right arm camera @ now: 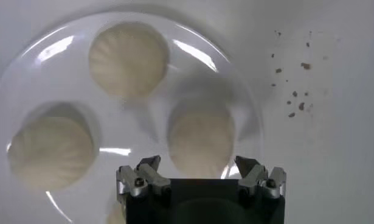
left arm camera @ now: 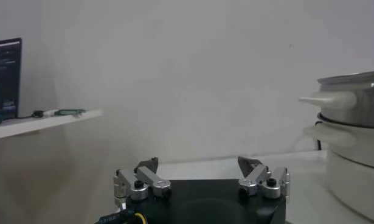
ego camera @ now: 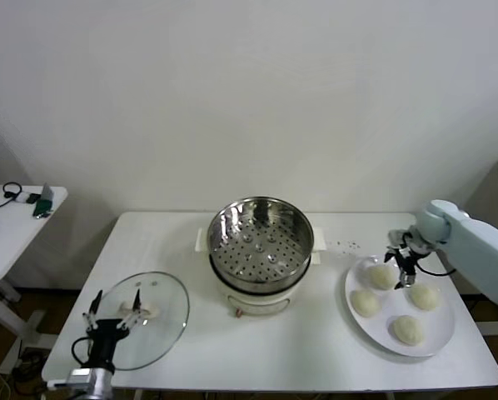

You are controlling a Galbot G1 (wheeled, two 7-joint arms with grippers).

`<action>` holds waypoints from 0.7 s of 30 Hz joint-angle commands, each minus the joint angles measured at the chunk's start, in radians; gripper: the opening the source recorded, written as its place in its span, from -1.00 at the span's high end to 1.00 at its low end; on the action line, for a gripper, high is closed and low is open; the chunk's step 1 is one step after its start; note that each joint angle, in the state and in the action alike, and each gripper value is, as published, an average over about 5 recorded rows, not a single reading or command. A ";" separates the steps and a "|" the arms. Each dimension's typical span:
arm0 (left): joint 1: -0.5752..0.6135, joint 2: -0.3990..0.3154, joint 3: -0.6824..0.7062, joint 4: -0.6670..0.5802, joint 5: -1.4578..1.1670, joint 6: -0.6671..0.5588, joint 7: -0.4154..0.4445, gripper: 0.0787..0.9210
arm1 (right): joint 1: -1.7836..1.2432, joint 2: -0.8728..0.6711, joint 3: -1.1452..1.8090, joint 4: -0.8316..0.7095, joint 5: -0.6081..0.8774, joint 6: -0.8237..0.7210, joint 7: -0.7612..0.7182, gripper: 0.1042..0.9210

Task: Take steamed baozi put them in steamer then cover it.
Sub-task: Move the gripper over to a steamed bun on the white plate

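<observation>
Baozi (ego camera: 381, 276): four counted, all lay on white plate (ego camera: 445, 333), right side of table (ego camera: 316, 350); none loaded. Steamer (ego camera: 259, 242), one, stood at table centre, basket bare. Cover (ego camera: 149, 308), one, lay flat near left front edge. Right gripper (ego camera: 403, 265) hung over rearmost bun, jaws wide, holding nothing. Left gripper (ego camera: 113, 317) waited by cover, jaws wide, empty. Judged: all loading and covering remained.

Plain white wall (ego camera: 249, 100) behind white table (ego camera: 274, 350); smaller white side table (ego camera: 7, 229) at left.
</observation>
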State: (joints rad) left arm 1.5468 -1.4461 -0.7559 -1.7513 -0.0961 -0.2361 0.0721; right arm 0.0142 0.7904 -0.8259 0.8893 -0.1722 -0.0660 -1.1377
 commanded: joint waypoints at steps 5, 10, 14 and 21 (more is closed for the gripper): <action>0.003 0.001 -0.009 0.002 -0.009 -0.002 -0.001 -0.77 | 0.024 0.069 -0.044 -0.069 -0.018 0.007 -0.015 -0.76; 0.003 0.003 -0.011 0.002 -0.012 -0.002 -0.002 -0.77 | 0.022 0.062 -0.043 -0.066 -0.024 0.015 -0.016 -0.72; 0.003 0.002 -0.010 0.004 -0.013 -0.002 -0.002 -0.77 | 0.023 0.058 -0.042 -0.066 -0.028 0.021 -0.016 -0.58; 0.002 0.002 -0.010 0.006 -0.015 -0.003 -0.003 -0.77 | 0.026 0.056 -0.042 -0.061 -0.028 0.031 -0.015 -0.40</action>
State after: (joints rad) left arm 1.5491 -1.4448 -0.7657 -1.7463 -0.1081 -0.2381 0.0695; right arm 0.0373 0.8350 -0.8633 0.8391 -0.1969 -0.0387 -1.1523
